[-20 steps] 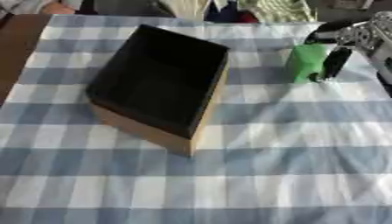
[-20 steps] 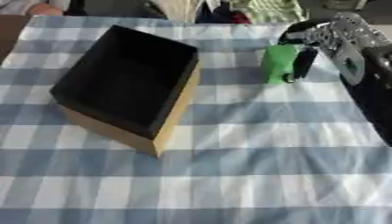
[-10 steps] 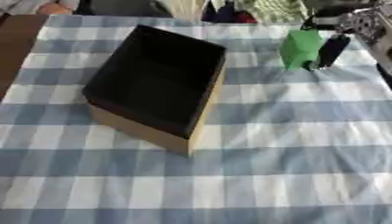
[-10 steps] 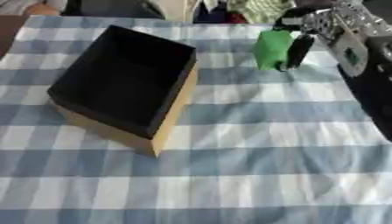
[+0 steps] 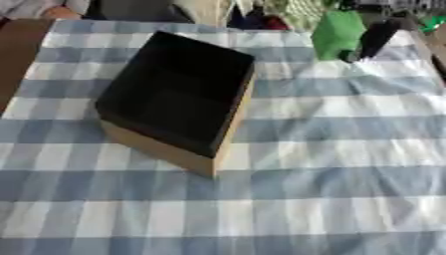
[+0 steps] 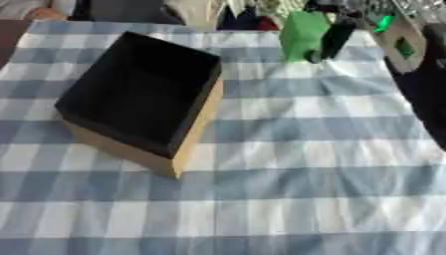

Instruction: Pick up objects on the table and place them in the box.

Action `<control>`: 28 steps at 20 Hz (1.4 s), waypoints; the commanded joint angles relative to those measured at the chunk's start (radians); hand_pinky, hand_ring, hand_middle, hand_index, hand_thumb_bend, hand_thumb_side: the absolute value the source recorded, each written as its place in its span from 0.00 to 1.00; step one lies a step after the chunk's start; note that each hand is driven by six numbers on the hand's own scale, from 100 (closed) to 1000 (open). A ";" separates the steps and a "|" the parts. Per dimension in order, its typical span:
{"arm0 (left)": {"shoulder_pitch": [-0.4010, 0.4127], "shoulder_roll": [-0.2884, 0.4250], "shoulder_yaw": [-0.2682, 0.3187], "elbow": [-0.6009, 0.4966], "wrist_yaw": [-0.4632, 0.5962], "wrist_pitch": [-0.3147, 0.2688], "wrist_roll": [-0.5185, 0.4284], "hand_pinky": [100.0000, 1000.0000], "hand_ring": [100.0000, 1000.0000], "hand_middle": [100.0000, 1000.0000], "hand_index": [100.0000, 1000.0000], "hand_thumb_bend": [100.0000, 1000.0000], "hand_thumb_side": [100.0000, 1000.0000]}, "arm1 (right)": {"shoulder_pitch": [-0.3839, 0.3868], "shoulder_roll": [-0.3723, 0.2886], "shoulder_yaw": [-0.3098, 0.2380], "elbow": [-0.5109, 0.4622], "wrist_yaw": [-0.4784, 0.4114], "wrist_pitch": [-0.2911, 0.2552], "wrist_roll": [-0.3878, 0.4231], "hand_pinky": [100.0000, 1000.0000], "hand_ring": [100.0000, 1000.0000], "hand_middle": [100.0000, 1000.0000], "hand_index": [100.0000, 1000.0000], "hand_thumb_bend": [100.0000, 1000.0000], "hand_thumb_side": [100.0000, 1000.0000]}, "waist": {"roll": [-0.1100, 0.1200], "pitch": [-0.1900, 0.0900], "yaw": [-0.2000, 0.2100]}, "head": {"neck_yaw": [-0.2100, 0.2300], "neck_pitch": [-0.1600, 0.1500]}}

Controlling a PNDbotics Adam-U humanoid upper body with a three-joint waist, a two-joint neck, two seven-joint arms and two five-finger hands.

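Note:
A green object [image 5: 336,36] hangs above the far right of the table, held by my right hand [image 6: 338,35], whose dark fingers curl round its right side. The hand comes in from the upper right corner and its upper part is cut off by the picture's top edge. The box [image 5: 228,130], tan cardboard outside and black inside, stands open on the checked cloth at centre left, turned at an angle. The green object is to the right of the box and beyond its far corner. My left hand shows in no view.
A blue and white checked cloth [image 5: 331,164] covers the table. My right forearm [image 6: 431,94] runs down the right edge. Clothing and other items lie along the far edge. A brown tabletop strip [image 5: 16,55] shows at the left.
My right hand has lifted the green object and carried it away from me and slightly left. The whole picture has also shifted, so the camera has moved.

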 commanded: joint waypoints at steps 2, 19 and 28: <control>-0.015 0.018 -0.001 -0.014 0.000 0.000 -0.004 0.62 0.68 0.58 0.75 0.11 0.43 | -0.052 0.013 0.009 -0.069 -0.031 0.009 0.017 0.88 0.81 0.55 0.64 0.00 0.00 | 0.003 -0.031 0.002 | -0.014 0.005; -0.039 0.007 -0.010 -0.014 0.008 -0.006 -0.017 0.62 0.68 0.58 0.75 0.11 0.43 | -0.145 0.260 0.091 -0.078 -0.044 0.012 0.063 0.87 0.79 0.58 0.67 0.00 0.00 | 0.001 -0.037 0.036 | -0.063 -0.001; -0.043 0.001 -0.012 -0.014 0.012 -0.006 -0.018 0.62 0.68 0.58 0.75 0.11 0.43 | -0.142 0.326 0.100 0.010 0.001 0.007 0.041 0.88 0.82 0.66 0.73 0.00 0.00 | -0.002 -0.028 0.050 | -0.073 -0.008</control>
